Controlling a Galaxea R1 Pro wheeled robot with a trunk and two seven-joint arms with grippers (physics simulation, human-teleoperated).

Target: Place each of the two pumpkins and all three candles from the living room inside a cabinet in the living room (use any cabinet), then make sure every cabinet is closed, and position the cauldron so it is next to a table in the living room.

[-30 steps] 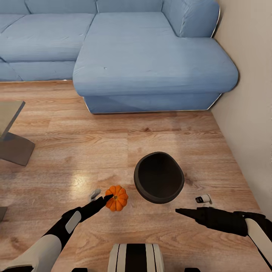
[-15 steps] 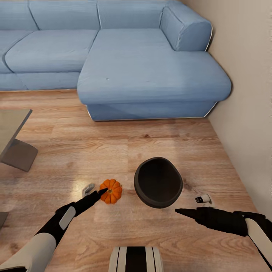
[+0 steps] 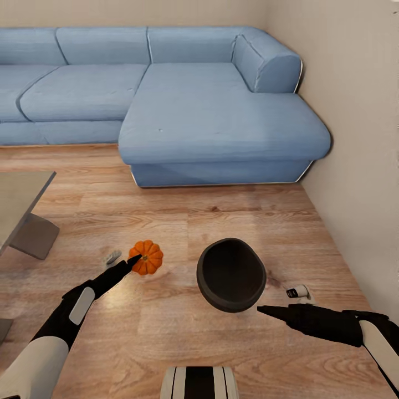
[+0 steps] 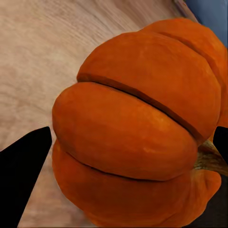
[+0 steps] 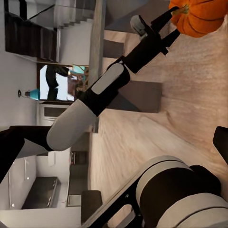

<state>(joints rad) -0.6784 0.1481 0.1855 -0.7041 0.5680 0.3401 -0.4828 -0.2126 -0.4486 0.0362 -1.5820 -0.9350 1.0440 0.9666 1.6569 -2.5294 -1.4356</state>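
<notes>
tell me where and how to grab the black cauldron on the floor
Likely best by its rim: one finger inside the wide open mouth, one outside, pinching the thin wall. The cauldron sits mouth-up, and its round glossy body looks too broad to span. The right gripper is at its near side, so come down on the near rim from there.

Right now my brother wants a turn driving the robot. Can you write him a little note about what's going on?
Left claw: shut on a pumpkin, which sits between its fingers in the left wrist view.
Right claw: holds nothing; hard to tell if it is open or shut. It hangs near the cauldron.
The cauldron sits on the wood floor, apart from the table at the far left.
No candle is in view.
Done: one pumpkin grabbed.
Left: carry it to a cabinet, collect the remaining things, close the cabinets, move the cauldron beside the table.
</notes>
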